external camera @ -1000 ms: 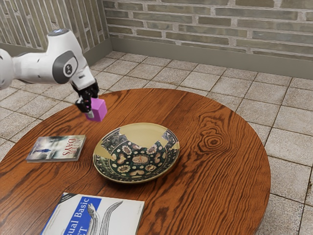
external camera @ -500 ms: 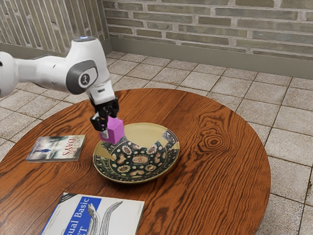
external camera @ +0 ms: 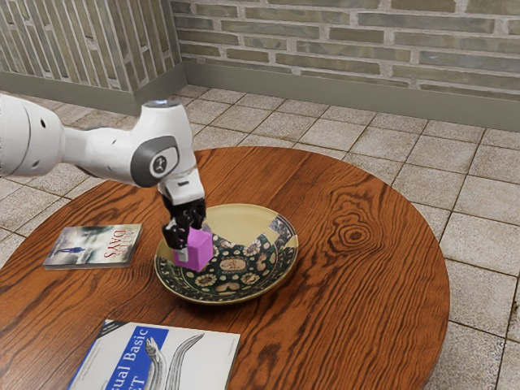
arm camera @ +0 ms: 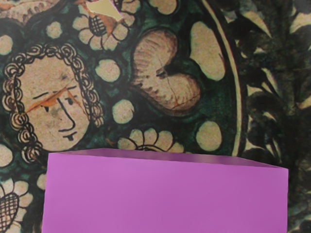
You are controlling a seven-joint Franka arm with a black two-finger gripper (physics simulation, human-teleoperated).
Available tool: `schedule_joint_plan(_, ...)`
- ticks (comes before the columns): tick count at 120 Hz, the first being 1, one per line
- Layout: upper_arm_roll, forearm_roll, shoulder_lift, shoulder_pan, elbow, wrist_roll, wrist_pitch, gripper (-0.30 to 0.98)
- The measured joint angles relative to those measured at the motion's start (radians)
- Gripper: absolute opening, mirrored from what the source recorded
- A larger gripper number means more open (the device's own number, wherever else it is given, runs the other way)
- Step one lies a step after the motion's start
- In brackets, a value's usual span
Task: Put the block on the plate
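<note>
My black gripper [external camera: 184,242] is over the left part of the patterned plate [external camera: 231,281] in the exterior view, shut on the pink-purple block [external camera: 197,251]. The block is low over the plate; whether its underside touches the plate I cannot tell. In the wrist view the block [arm camera: 165,194] is large at the lower edge, with the plate's painted face and flowers [arm camera: 112,97] behind it. The fingertips are partly hidden by the block in the exterior view.
A small paperback [external camera: 93,246] lies on the wooden table [external camera: 366,309] toward the exterior view's left. A larger blue and white book [external camera: 154,357] lies at the near edge, in front of the plate.
From beyond the plate's far left side, my gripper has come down and toward the exterior view's right, carrying the block over the plate. Plate and books have stayed where they were.
</note>
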Motion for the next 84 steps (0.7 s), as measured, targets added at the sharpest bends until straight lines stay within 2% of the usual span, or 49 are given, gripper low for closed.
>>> schedule_joint_plan(15, 0.000, 0.000, 0.014, 0.000, 0.000, -0.004, 0.013, 0.44)
schedule_joint_plan(41, 0.000, -0.001, 0.007, 0.000, 0.000, -0.010, 0.028, 0.59)
schedule_joint_plan(65, -0.025, -0.002, -0.143, -0.001, -0.012, -0.040, 0.002, 0.65)
schedule_joint_plan(84, -0.039, -0.004, -0.245, 0.001, 0.014, -0.157, -0.098, 0.67)
